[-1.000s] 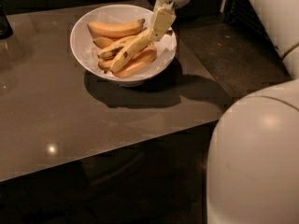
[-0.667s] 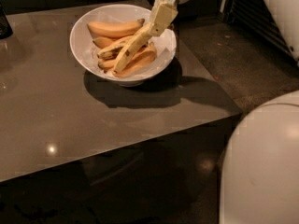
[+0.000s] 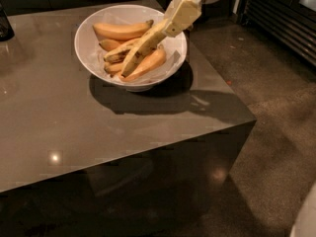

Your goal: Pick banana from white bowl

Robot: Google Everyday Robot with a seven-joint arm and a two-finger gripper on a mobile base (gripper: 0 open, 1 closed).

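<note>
The white bowl [image 3: 89, 53] stands on the grey table near its far right corner. The long pale-yellow banana [image 3: 139, 50] lies slanted across the bowl, its upper right end raised above the rim. My gripper [image 3: 173, 23] reaches in from the top right and is shut on that raised end. The banana's lower end still rests among the other fruit. A shorter brown-speckled banana [image 3: 114, 56] lies under it. Smooth orange-peach fruits [image 3: 121, 30] sit at the back, and another [image 3: 150, 63] sits at the front of the bowl.
The table's right edge [image 3: 217, 78] runs just past the bowl, with speckled floor [image 3: 276, 107] beyond. A dark object [image 3: 5, 23] stands at the table's far left. A dark slatted unit [image 3: 281, 19] is at the far right. My white body [image 3: 307, 220] shows at the bottom right.
The gripper has risen a little, tilting the banana's held end up over the rim. My white body has moved out of most of the right side of the view.
</note>
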